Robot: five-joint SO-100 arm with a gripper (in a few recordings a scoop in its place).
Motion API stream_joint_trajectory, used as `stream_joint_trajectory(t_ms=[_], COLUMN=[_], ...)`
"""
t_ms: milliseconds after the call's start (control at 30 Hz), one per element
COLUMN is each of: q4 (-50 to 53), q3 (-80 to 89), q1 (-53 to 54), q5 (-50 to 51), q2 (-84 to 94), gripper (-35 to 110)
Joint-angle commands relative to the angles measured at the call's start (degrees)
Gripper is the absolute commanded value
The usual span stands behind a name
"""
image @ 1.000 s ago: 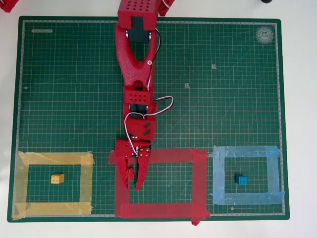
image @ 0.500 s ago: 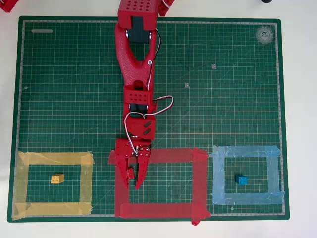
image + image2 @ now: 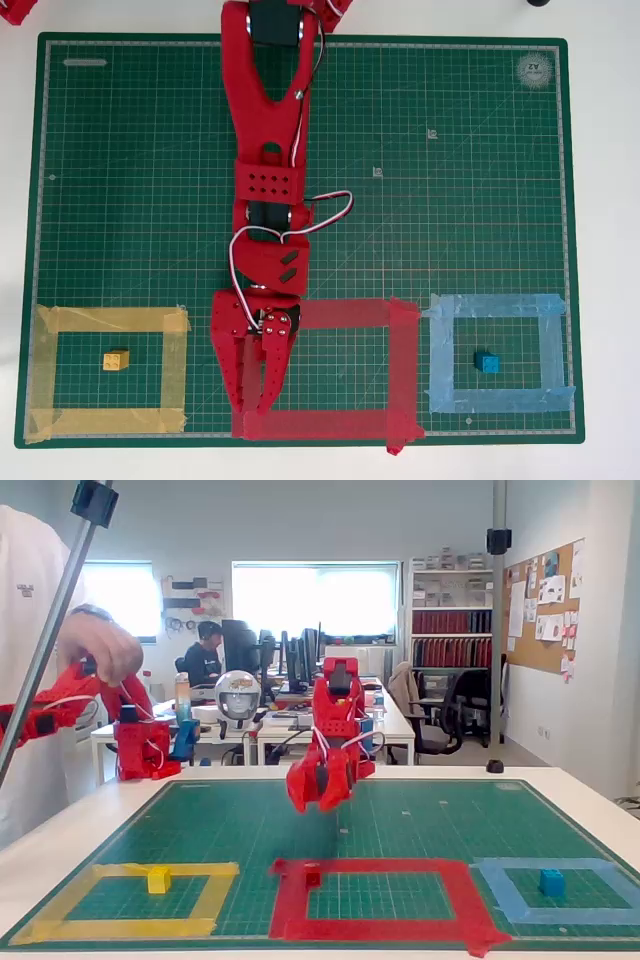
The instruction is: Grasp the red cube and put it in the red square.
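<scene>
The red cube [image 3: 313, 876] rests on the mat at the inner edge of the left strip of the red square [image 3: 465, 895], touching or just overlapping the tape. My gripper [image 3: 320, 802] hangs in the air well above it, holding nothing, its jaws a little apart. From overhead the gripper [image 3: 255, 405] points toward the near edge and covers the left strip of the red square [image 3: 400, 360], hiding the cube beneath it.
A yellow cube [image 3: 115, 360] lies inside the yellow tape outline [image 3: 45, 370] on the left. A blue cube [image 3: 487, 362] lies inside the light-blue outline [image 3: 555, 350] on the right. A person stands at the table's left side [image 3: 30, 680].
The arm has lifted and stretched toward the near edge. Overhead, the gripper looks larger and now covers the spot on the left strip where its tips stood.
</scene>
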Motion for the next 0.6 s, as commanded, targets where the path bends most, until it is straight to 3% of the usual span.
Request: stream_joint_trajectory(t_ms=[0, 100, 200, 567], q4=[2.6, 9.9, 10.3, 9.8], q3=[7.8, 16.7, 25.0, 32.3], q1=[2.5, 4.1, 5.0, 3.5], q5=[0.3, -0.2, -0.2, -0.6], q2=[15.8, 24.5, 28.5, 21.1], gripper=[9, 9, 9, 9])
